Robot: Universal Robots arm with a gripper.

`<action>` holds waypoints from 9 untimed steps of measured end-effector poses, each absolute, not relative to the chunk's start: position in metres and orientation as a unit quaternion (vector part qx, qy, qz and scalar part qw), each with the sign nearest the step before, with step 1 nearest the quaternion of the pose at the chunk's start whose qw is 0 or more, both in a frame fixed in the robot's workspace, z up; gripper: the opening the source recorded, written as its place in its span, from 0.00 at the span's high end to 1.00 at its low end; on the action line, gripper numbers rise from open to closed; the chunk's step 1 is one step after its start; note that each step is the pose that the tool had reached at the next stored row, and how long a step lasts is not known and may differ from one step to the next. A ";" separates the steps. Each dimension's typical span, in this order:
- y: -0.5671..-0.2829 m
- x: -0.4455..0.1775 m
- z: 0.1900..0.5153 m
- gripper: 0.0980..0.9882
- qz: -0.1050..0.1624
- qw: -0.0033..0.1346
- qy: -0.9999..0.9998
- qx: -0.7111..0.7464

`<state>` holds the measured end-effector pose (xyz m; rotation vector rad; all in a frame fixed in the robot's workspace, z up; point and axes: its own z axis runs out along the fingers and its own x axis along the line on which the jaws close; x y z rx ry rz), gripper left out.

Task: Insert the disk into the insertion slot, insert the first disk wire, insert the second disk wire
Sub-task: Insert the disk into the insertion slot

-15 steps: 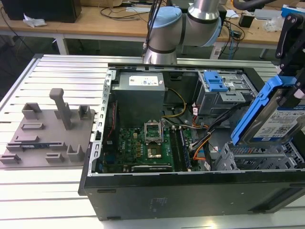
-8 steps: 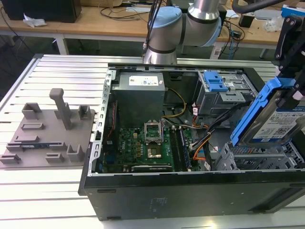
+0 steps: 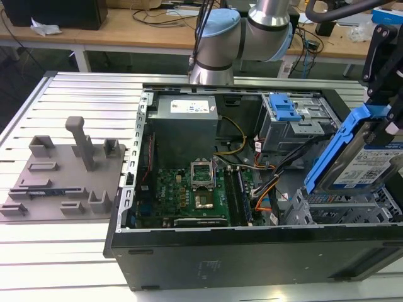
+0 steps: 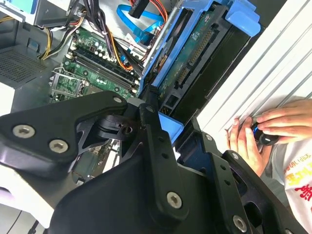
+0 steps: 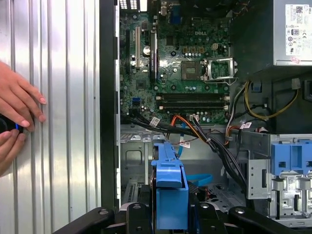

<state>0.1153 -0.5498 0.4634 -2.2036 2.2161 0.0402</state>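
- Exterior view, right side: the disk (image 3: 368, 160) hangs tilted over the open computer case (image 3: 252, 251). The fingers (image 4: 155, 141) are clamped on the upper end of its blue caddy.
- The relation that counts: the insertion slot (image 3: 349, 211) lies straight below the disk's lower end, near it, and as far as I can judge not touching. The disk is not yet in the bay.
- The disk's long axis runs steeply, from high at the exterior view's right down toward that view's left. The bay beneath lies much flatter along the case floor, so the two look out of line.
- The disk is a flat silver metal slab with a white label, framed by smooth, bright blue plastic.
- The slot is thin grey sheet metal, perforated and box-shaped, with hard edges likely to catch a skewed caddy.
- A taller grey cage (image 3: 289, 123) with a ridged blue latch stands farther back in the case, well apart from the disk.
- Loose cables (image 5: 195, 131), orange, black and one flat blue, trail between the green motherboard (image 5: 175, 63) and the bay. None is seen plugged into the disk.
- In the first wrist view a person's hands (image 5: 17, 114) rest on the ribbed metal counter (image 5: 63, 97) beside the case, around a small black object.
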 end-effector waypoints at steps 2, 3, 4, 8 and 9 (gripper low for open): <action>-0.550 0.115 0.462 0.70 0.013 0.008 0.709 -0.705; -0.550 0.115 0.461 0.70 0.013 0.008 0.709 -0.705; -0.551 0.115 0.461 0.70 0.013 0.008 0.709 -0.705; -0.551 0.115 0.460 0.70 0.013 0.008 0.709 -0.705; -0.551 0.115 0.460 0.70 0.013 0.008 0.709 -0.705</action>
